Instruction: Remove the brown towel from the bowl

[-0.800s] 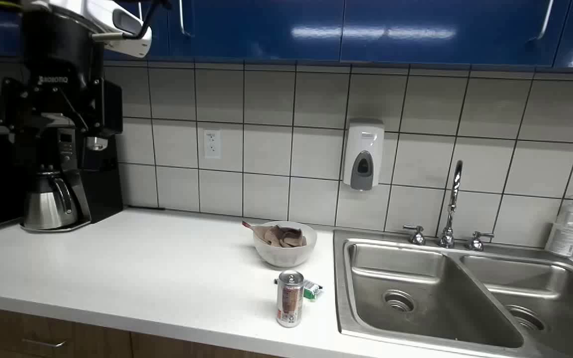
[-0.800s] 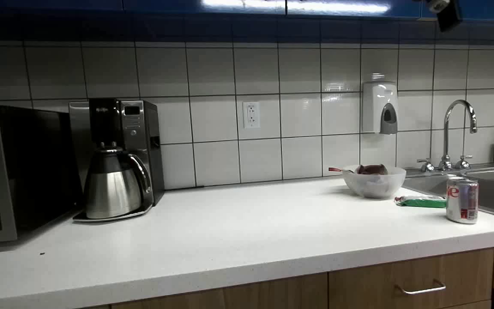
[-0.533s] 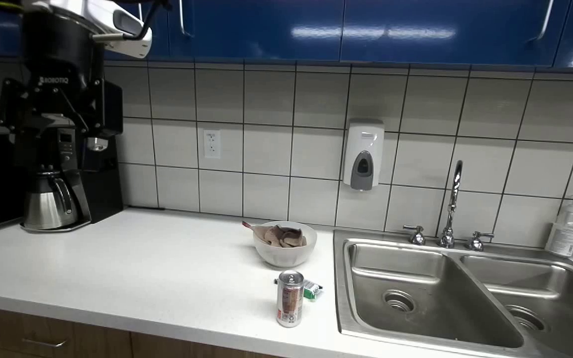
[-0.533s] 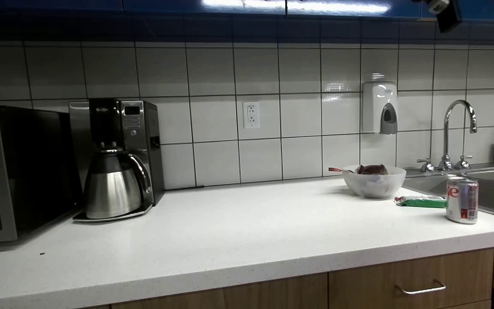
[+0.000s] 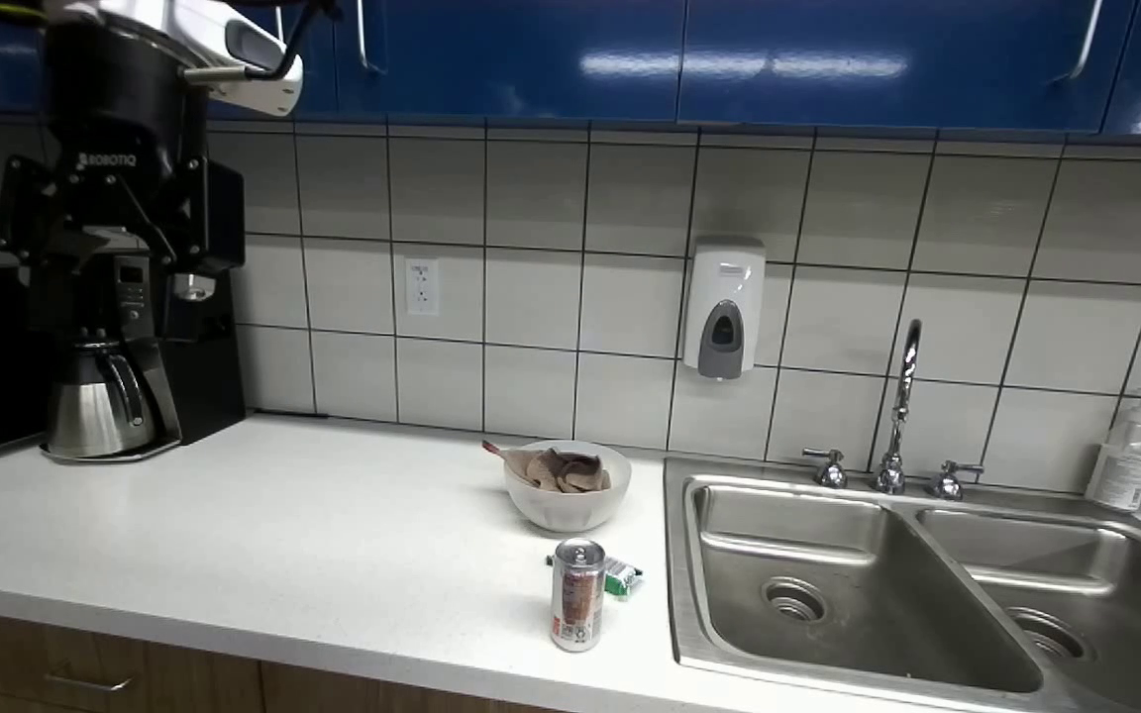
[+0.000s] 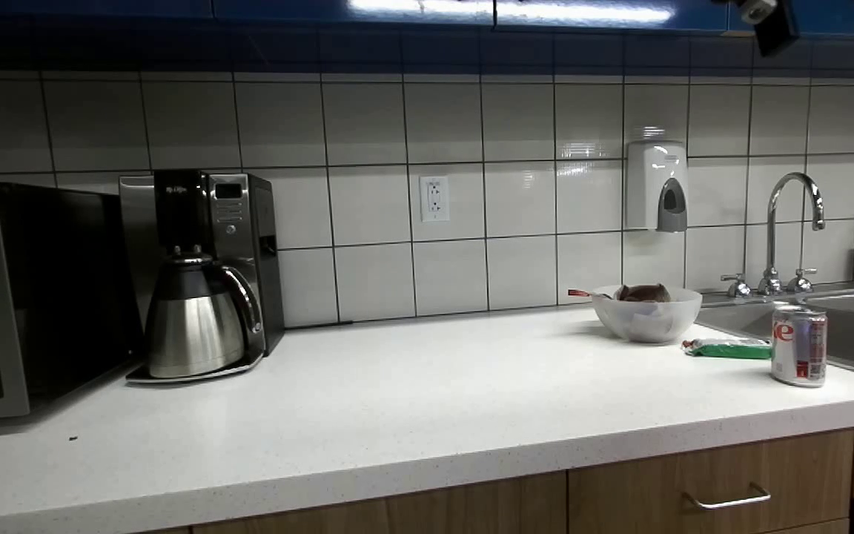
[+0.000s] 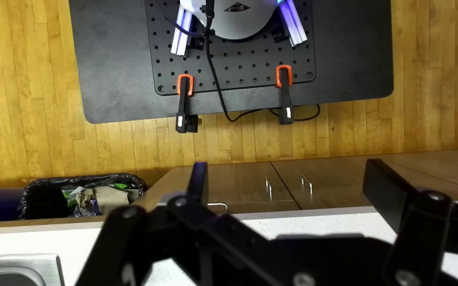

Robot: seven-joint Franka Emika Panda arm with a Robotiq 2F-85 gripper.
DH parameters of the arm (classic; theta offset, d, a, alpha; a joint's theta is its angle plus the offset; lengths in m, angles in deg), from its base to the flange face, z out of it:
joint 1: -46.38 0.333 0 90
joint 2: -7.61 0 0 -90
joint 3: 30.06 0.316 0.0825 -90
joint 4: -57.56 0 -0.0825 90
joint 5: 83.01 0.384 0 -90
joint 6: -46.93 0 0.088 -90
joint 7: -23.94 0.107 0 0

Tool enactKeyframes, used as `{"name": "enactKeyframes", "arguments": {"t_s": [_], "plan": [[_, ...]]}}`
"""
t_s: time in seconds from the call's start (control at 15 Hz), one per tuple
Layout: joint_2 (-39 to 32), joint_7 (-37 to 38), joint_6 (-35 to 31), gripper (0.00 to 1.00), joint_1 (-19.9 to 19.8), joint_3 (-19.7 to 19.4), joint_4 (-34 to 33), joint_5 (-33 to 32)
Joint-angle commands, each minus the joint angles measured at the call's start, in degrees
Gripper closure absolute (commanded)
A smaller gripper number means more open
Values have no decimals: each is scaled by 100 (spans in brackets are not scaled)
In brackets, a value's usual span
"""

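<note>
No mvmt vs prev: brown towel [image 5: 551,469] in bowl [image 5: 570,510], tail [image 5: 507,456] lengthwise twd coffee maker [image 6: 204,271], pincer [image 7: 288,176] apart

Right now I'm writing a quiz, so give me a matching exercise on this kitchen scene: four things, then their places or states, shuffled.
1. Crumpled brown cloth towel
2. Silver cylindrical can
3. White-and-grey boxy dispenser
4. Black two-finger tool

A. On the pale tiled wall
B. Upright on the white counter
C. Open, gripping nothing
D. In the translucent round bowl

Pairs: 1-D; 2-B; 3-A; 4-C
</note>
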Motion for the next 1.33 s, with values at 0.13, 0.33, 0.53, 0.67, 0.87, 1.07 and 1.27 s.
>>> {"name": "enactKeyframes", "arguments": {"t_s": [0.13,0.33,0.53,0.67,0.87,1.07,1.27], "plan": [[-27,-45,-204,0,-18,62,85,-20],[-15,3,-677,0,-27,143,273,-123],[-87,0,-1214,0,-31,188,480,-238],[-191,-6,-1634,0,-73,183,618,-398],[-449,-101,-2357,0,-150,64,767,-749],[-743,-175,-3205,0,-261,-133,886,-1084],[-1111,-200,-4159,0,-466,-365,966,-1318]]}}
